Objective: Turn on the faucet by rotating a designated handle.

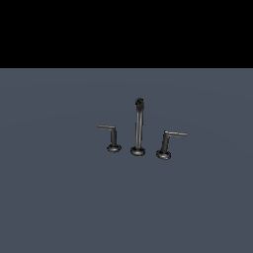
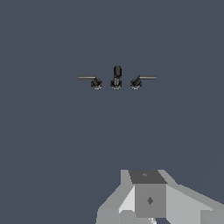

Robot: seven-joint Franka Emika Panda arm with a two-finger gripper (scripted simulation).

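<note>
The faucet stands on the flat grey floor in the exterior view: a tall thin upright spout [image 1: 139, 126] with a short L-shaped lever on each side. The handle [image 1: 167, 144], with the taller leaning stem and wider base, is on the exterior view's right, its lever pointing right. The smaller handle [image 1: 113, 138] is on the exterior view's left. The wrist view shows the whole faucet [image 2: 116, 78] from well above and far off; I cannot tell there which lever is the larger. My gripper [image 2: 148, 200] shows only as grey blocks at the picture's edge, far from the faucet, and its jaws are not readable. It is out of the exterior view.
Plain grey-blue floor [image 1: 59, 197] lies all around the faucet. A black band fills the upper part of the exterior view. No other objects show.
</note>
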